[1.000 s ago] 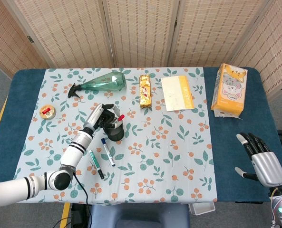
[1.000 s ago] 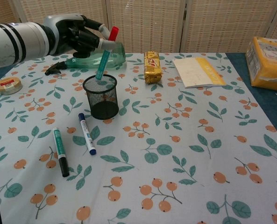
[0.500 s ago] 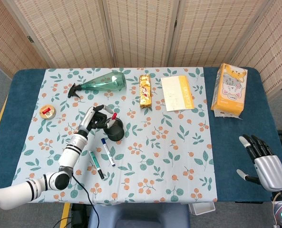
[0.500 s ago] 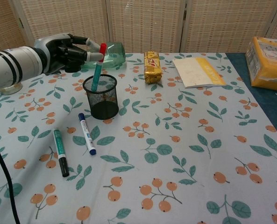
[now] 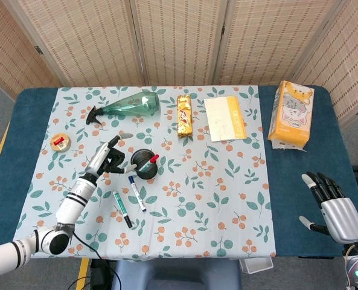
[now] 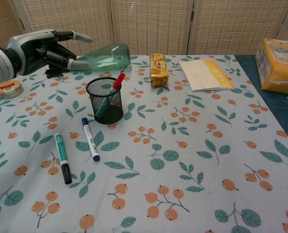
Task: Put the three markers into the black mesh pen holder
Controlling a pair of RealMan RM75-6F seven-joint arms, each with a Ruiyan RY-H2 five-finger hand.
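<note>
The black mesh pen holder (image 6: 105,100) stands upright on the floral tablecloth (image 6: 192,160), left of centre, with the red-capped marker (image 6: 110,93) inside it, leaning so its cap rests on the right side of the rim and pokes out above it. The left hand (image 6: 46,47) hangs just left of and behind the holder, apart from it, fingers spread and holding nothing. In front of the holder lie the other two markers — the blue marker (image 6: 90,139) closest, just beside the holder's base, and the green marker (image 6: 62,158) a little further left and nearer the table's front edge; they lie near each other without touching, both roughly pointing away from the robot. Behind the holder the green spray bottle (image 6: 102,56) lies on its side, and the tape roll (image 6: 8,89) sits near the cloth's left border. The gold packet (image 6: 159,69) and the notebook (image 6: 205,74) lie further right along the back, well apart from the holder, and the yellow tissue box (image 5: 291,115) stands on the bare blue table (image 5: 299,199) past the cloth's right edge. The wide stretch of cloth to the right of the holder and markers carries nothing. The right hand (image 5: 334,209) hovers off the table's right front corner, fingers apart, empty
</note>
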